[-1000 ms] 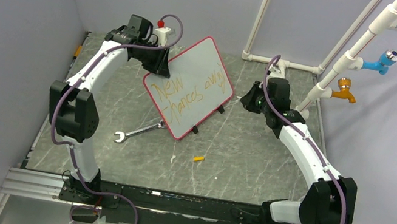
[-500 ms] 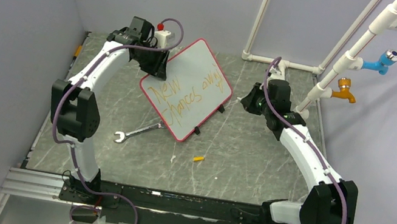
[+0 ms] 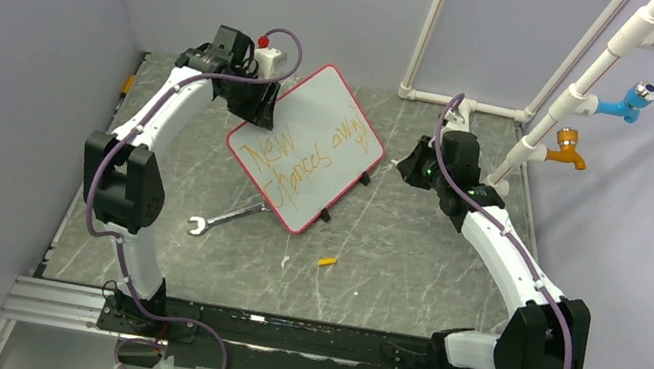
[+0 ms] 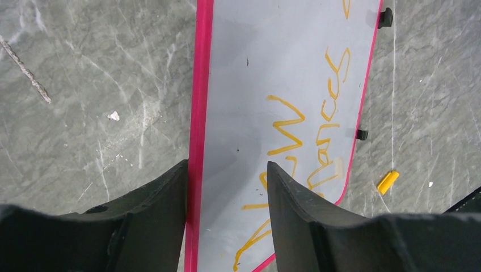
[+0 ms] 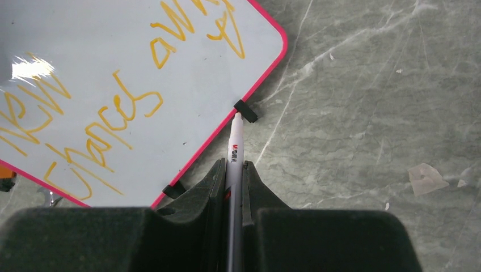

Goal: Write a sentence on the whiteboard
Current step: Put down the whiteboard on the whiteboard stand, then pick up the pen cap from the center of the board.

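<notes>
Two arm bases stand at the near edge of the tabletop (image 3: 411,260). Just beyond them, near the middle, lies a small orange piece (image 3: 327,262). To its left lies a wrench (image 3: 224,218), whose far end reaches the near corner of the whiteboard (image 3: 320,112).

The whiteboard occupies the far middle of the tabletop, between the two grippers. It is turned diagonally, so that one corner points toward the near edge. The sentence (image 3: 307,161) runs across it in slanted orange lines and reads roughly "New chances away".

The left gripper (image 4: 227,170) is at the board's left side, toward the far-left corner of the tabletop. Its fingers are apart and straddle the red frame, which runs just beside the left finger. No finger is clamped on the board.

The right gripper (image 5: 233,164) is at the board's right side. Its fingers are pressed together on a white marker (image 5: 235,141). The marker tip points at the board's red edge, just beside a black foot (image 5: 245,111). Whether the tip touches cannot be told.

White pipes (image 3: 426,29) with a blue tap (image 3: 627,100) and an orange tap (image 3: 568,148) rise at the far-right corner.
</notes>
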Robot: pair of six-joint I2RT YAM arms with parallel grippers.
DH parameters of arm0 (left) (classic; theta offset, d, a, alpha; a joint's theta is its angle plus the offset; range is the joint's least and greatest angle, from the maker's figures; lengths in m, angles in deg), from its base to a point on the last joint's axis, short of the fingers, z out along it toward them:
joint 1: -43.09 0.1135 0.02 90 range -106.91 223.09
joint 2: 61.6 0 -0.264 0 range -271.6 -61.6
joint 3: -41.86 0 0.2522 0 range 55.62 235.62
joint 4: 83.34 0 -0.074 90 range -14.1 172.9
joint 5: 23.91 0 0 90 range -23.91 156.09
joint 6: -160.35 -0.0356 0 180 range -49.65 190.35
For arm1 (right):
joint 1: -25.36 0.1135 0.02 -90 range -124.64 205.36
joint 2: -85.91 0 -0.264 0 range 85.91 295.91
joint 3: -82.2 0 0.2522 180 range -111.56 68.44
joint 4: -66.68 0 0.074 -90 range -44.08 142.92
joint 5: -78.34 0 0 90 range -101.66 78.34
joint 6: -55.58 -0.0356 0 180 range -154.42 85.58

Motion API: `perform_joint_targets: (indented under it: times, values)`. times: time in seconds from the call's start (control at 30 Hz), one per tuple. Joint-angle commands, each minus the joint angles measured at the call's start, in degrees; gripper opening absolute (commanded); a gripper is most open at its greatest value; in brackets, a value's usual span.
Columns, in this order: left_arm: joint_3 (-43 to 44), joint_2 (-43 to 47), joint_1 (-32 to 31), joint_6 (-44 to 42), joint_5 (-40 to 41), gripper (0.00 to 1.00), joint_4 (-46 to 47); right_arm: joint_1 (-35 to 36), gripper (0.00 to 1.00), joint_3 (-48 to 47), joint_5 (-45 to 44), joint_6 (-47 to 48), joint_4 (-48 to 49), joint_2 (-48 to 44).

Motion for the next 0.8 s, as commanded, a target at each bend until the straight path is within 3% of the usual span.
perform_joint_targets:
  times: [0.0,0.37,0.77]
  values:
    - [3.31,1.85,-0.45,0.20,0.67,0.56,0.92,-0.25,0.00,0.07,-0.98,-0.17,1.28,-1.96]
    - [7.17,2.86,-1.23,-0.30,1.99,0.61,-1.43,-0.16,0.00,-0.91,-0.70,0.19,0.64,-2.22]
    - [2.95,12.97,-3.65,-2.37,3.65,0.85,1.03,-0.16,0.00,-1.82,0.18,0.05,-1.21,-5.34]
